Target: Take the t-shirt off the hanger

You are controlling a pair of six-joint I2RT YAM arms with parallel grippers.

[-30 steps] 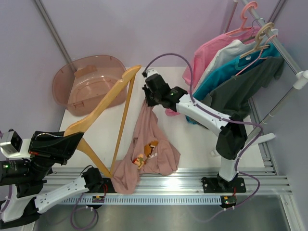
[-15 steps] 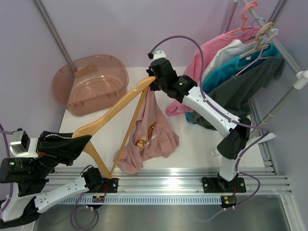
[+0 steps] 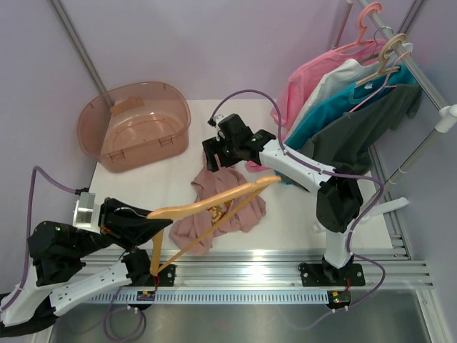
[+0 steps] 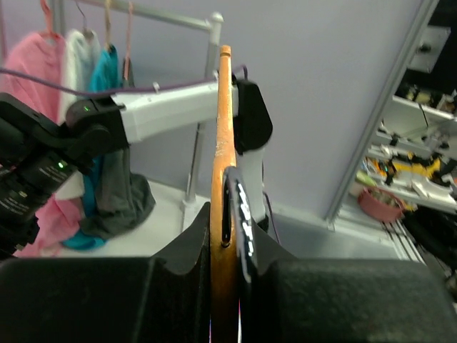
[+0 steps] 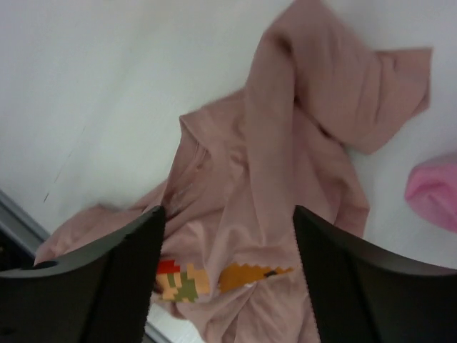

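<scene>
The dusty-pink t-shirt lies crumpled on the white table, its pixel print showing. My right gripper hovers open just above the shirt's far end with nothing between its fingers; in the right wrist view it frames the t-shirt below. My left gripper is shut on the wooden hanger, which slants out over the shirt toward the right arm. In the left wrist view the hanger stands edge-on, clamped in that gripper.
A translucent brown tub stands at the back left of the table. A clothes rack at the right carries a bright pink garment, a teal shirt and a dark grey one on hangers.
My right gripper has opened and let go of the t-shirt, which has dropped into a heap on the table. The left arm has swung the hanger down and to the right.
</scene>
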